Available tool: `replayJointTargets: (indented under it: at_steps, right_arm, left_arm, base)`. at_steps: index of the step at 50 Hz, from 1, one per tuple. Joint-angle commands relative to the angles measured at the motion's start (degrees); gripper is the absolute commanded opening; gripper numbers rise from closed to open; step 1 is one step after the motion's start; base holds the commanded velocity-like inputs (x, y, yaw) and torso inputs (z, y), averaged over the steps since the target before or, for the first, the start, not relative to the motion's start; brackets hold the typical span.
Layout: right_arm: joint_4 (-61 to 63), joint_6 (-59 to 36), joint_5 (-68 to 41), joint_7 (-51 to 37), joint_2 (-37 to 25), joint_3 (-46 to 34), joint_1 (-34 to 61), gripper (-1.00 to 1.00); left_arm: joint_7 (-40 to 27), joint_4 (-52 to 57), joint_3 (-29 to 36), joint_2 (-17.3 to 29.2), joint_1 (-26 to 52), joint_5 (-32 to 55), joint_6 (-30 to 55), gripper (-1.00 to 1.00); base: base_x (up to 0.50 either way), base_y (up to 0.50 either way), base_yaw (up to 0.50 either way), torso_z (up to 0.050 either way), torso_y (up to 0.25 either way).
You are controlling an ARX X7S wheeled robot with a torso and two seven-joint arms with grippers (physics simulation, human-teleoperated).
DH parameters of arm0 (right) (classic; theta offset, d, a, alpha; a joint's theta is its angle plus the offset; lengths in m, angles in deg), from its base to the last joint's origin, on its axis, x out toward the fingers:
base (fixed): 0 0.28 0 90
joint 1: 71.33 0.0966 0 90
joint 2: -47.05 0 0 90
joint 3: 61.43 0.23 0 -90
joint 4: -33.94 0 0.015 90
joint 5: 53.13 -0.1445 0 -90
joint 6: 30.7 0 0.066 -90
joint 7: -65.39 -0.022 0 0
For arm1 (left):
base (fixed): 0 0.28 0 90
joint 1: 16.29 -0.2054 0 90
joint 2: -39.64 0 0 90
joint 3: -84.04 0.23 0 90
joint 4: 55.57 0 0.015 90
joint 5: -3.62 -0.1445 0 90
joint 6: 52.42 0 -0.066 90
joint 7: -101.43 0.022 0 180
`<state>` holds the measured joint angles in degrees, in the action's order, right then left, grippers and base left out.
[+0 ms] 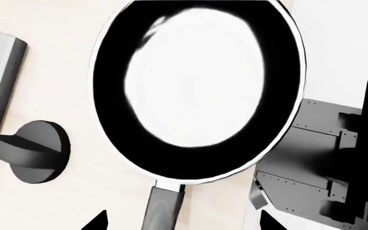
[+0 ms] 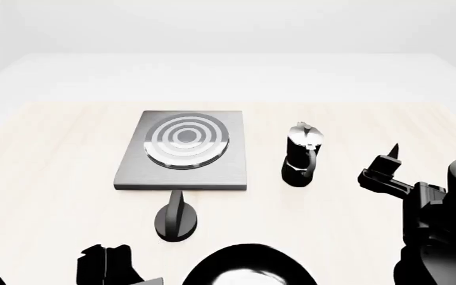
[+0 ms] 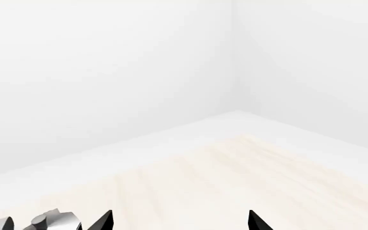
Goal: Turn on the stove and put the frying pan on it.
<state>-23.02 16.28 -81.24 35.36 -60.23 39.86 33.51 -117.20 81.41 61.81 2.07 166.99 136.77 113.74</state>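
The counter (image 2: 54, 154) is a pale wood surface carrying everything, with white walls behind.

The stove (image 2: 184, 155) lies flat near the middle of the counter, its ringed burner bare, so the pan has a free landing spot.

The frying pan (image 1: 197, 86) rests on the counter at the robot's near edge, well apart from the stove; in the head view only its far rim shows at the bottom. Its handle (image 1: 163, 206) points back toward the robot, which probably suits a grasp from the left arm.

The left claw (image 1: 180, 224) hangs above that handle, its two dark tips spread to either side and touching nothing, so it is released. I judge it is lining up over the handle.

The right claw (image 3: 180, 221) is also spread and empty, raised to the right of the moka pot (image 2: 303, 154) and aimed at the far wall, seemingly parked out of the way.

The knob (image 2: 176, 217) stands just in front of the stove, between it and the pan. Whether it is turned on cannot be told.

No writing, brand or label is readable anywhere.
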Motion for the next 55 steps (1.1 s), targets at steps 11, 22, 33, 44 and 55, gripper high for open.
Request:
replayJointTargets:
  at_steps: [11, 22, 33, 44, 55]
  right_arm:
    - [-0.4, -0.3, 0.0, 1.0, 1.0, 1.5, 0.0, 1.00]
    - [-0.9, -1.6, 0.4, 0.0, 0.7, 0.4, 0.7, 1.00]
    - [-0.9, -1.5, 0.2, -0.2, 0.6, 0.3, 0.7, 1.00]
    - [-0.8, -0.8, -0.3, 0.1, 0.5, 0.4, 0.5, 1.00]
    - [-0.7, -0.6, -0.5, 0.1, 0.4, 0.3, 0.3, 1.00]
  left_arm:
    - [0.5, 0.5, 1.7, 1.4, -4.6, -3.0, 0.4, 1.00]
    - [0.5, 0.1, 1.7, 1.9, -3.9, -2.8, 0.3, 1.00]
    - [0.7, 0.1, 1.9, 2.0, -3.8, -2.9, 0.2, 1.00]
    - [1.5, 0.5, 1.6, 1.4, -4.6, -3.5, -0.3, 1.00]
    - [-1.4, -2.6, 4.7, 3.7, -3.1, -4.3, 2.2, 1.00]
  base:
    - [0.00, 0.00, 0.00, 0.000, 0.000]
    - [0.00, 0.00, 0.00, 0.000, 0.000]
    - [0.00, 0.00, 0.00, 0.000, 0.000]
    - [0.00, 0.00, 0.00, 0.000, 0.000]
    - [0.00, 0.00, 0.00, 0.000, 0.000]
